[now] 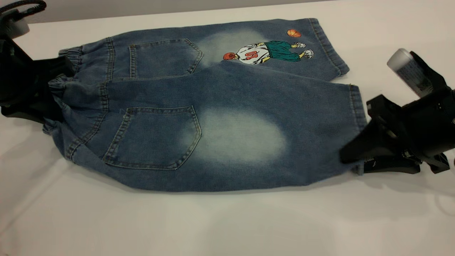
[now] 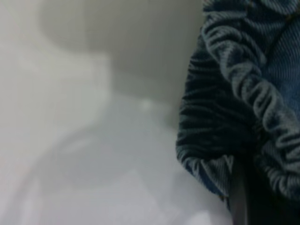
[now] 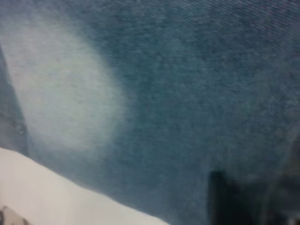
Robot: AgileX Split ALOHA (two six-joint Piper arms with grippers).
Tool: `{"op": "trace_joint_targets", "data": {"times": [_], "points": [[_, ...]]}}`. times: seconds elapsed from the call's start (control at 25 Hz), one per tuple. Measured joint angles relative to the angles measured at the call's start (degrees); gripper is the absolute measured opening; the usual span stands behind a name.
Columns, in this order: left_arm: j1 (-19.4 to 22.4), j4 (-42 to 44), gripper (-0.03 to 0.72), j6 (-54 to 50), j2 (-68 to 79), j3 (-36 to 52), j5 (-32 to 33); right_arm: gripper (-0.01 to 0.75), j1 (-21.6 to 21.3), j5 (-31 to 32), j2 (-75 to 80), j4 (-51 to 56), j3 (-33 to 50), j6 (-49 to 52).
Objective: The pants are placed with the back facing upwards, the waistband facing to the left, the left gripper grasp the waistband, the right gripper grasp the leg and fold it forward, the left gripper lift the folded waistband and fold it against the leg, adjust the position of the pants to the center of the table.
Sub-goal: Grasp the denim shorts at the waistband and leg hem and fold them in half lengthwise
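The blue denim pants [image 1: 227,103] lie back-up on the white table [image 1: 227,224], with the waistband [image 1: 65,83] at the left. My left gripper [image 1: 53,97] is shut on the gathered waistband [image 2: 234,93]; one dark finger [image 2: 239,199] shows against the ribbed cloth. The near leg [image 1: 270,135], with its pale faded oval [image 3: 61,93], overlaps the edge of the cartoon-printed leg [image 1: 270,51]. My right gripper [image 1: 352,156] is shut on the near leg's hem corner, one finger [image 3: 225,197] lying on top of the denim.
Bare tabletop runs along the front of the pants and to the right behind my right arm [image 1: 419,117]. The table's back edge [image 1: 142,12] is close behind the far leg. The left arm's body [image 1: 21,81] stands at the table's left edge.
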Motion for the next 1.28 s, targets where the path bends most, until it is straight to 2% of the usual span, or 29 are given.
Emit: {"op": "trace_joint_targets", "data": {"times": [0.08, 0.16, 0.44, 0.76, 0.96, 1.28], "points": [[0.0, 0.0, 0.087, 0.7, -0.32, 0.0, 0.57, 0.069, 0.0, -0.47, 0.05, -0.2, 0.0, -0.24], [0.0, 0.14, 0.087, 2.27, -1.13, 0.0, 1.08, 0.033, 0.0, 0.67, 0.08, -0.38, 0.05, -0.29], [0.05, 2.5, 0.087, 3.02, -5.67, 0.12, 6.07, 0.03, -1.2, 3.7, -3.46, -2.77, 0.25, 2.26], [0.05, 5.91, 0.087, 3.02, -13.31, 0.13, 14.32, 0.03, -2.52, 3.11, -16.26, -15.2, 0.86, 14.74], [0.05, 7.94, 0.087, 3.02, -18.18, 0.93, 20.5, 0.03, -2.52, 1.23, -24.54, -20.48, 4.65, 20.65], [0.05, 7.61, 0.087, 4.25, -29.34, 5.39, 28.61, 0.03, -2.52, 3.34, -37.87, -28.96, 9.32, 31.03]]}}
